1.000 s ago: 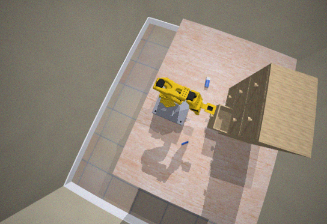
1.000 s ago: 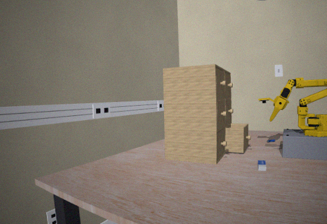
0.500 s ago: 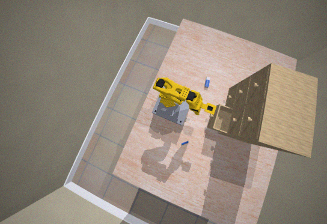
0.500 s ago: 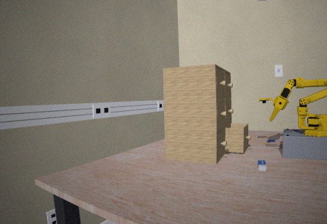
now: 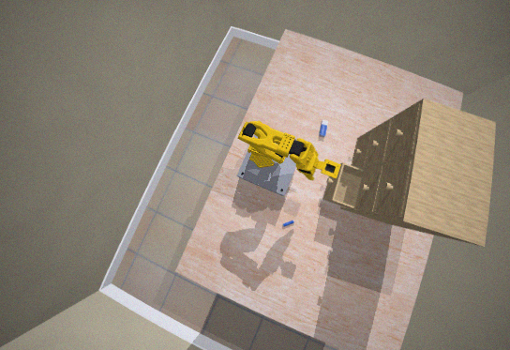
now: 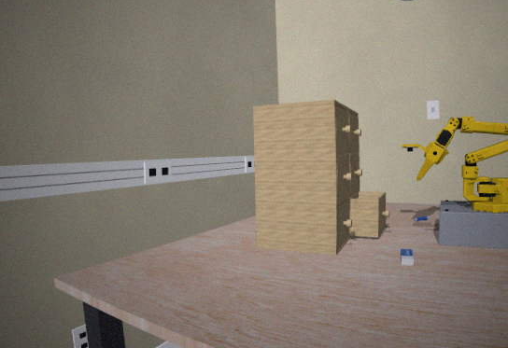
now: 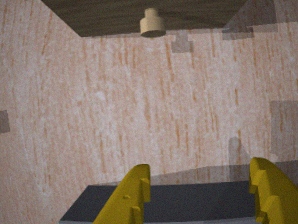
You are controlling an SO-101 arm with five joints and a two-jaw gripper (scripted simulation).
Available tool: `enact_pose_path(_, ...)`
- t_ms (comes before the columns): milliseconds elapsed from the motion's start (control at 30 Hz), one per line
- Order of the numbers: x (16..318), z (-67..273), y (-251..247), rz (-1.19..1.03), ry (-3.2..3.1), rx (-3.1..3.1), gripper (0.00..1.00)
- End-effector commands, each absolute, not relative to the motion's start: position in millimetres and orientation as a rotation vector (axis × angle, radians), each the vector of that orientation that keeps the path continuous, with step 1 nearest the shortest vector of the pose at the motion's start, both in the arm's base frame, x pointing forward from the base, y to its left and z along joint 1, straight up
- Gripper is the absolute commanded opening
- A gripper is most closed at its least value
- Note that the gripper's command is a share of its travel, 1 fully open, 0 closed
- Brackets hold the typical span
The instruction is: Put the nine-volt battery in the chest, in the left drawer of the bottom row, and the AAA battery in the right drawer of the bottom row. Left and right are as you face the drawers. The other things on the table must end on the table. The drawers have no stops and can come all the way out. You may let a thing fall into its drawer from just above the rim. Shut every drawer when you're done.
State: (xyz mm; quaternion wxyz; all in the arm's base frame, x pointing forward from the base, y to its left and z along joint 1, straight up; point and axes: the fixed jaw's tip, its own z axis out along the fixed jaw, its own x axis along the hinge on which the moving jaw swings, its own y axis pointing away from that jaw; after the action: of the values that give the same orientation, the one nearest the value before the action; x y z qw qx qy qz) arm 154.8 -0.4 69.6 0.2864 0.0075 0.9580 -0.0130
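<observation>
The nine-volt battery (image 5: 323, 128) (image 6: 407, 257), blue and white, lies on the table between the arm and the chest. The AAA battery (image 5: 288, 223) (image 6: 421, 218), a small blue stick, lies on the table on the arm's other side. The wooden chest (image 5: 450, 178) (image 6: 299, 177) has the right drawer of its bottom row (image 5: 344, 188) (image 6: 369, 215) (image 7: 200, 3) pulled out; the other drawers are shut. My gripper (image 5: 310, 174) (image 6: 421, 174) (image 7: 200, 165) is open and empty. It hangs in the air in front of the open drawer, pointing down, apart from its knob (image 7: 152, 23).
The arm's grey base block (image 5: 267, 175) (image 6: 467, 230) (image 7: 200, 223) stands on the wooden table (image 5: 328, 75) (image 6: 280, 294), set back from the gripper. The table's edge is near the chest's back.
</observation>
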Motion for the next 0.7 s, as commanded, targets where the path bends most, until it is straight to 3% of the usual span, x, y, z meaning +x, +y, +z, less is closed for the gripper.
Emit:
enact_pose_path(0,155.7,111.7,-2.5,-0.048,2.422,0.031,0.21)
enact_pose_path(300,124.9,187.6,-1.4,-0.063,2.125,0.042,0.20)
enact_pose_path(667,121.5,185.1,-1.2,-0.062,2.137,0.044,0.19)
